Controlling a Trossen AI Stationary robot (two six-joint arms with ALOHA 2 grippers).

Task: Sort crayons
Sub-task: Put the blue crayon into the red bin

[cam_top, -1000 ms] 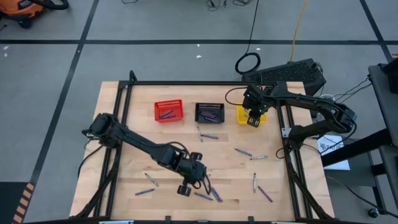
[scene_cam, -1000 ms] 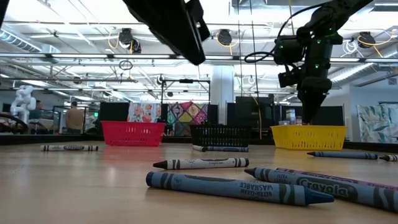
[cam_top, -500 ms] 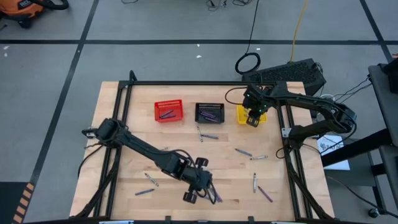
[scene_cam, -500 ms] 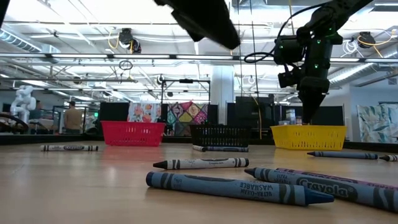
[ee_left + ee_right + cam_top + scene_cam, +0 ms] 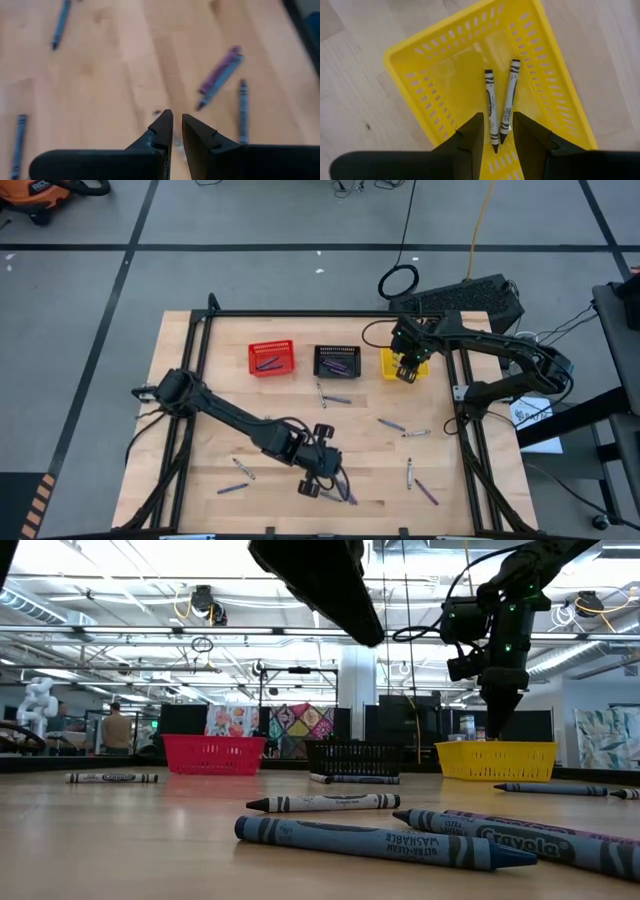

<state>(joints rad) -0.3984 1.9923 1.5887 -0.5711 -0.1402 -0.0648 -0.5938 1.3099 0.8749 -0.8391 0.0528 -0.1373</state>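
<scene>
Blue, purple and grey crayons lie scattered on the wooden table (image 5: 200, 410). My left gripper (image 5: 311, 487) hovers, pointing down at a slant, over the near middle, just left of a small cluster of crayons (image 5: 346, 495). Its wrist view shows the fingers (image 5: 176, 120) a narrow gap apart with nothing between them, and a purple crayon (image 5: 220, 75) and a grey one (image 5: 242, 110) lying ahead. My right gripper (image 5: 497, 127) hangs open over the yellow basket (image 5: 420, 55), above two grey crayons (image 5: 491, 102) lying on its floor.
A red basket (image 5: 271, 358) and a black basket (image 5: 337, 361), each with crayons inside, stand in a row with the yellow one at the table's far side. Loose crayons lie at mid-right (image 5: 390, 423), near right (image 5: 427, 492) and near left (image 5: 240, 470). A black frame rims the table.
My left gripper has turned at the wrist and swung a little toward the table's right, coming over the crayon cluster near the front edge. Its finger gap looks the same. My right gripper has kept still over the yellow basket.
</scene>
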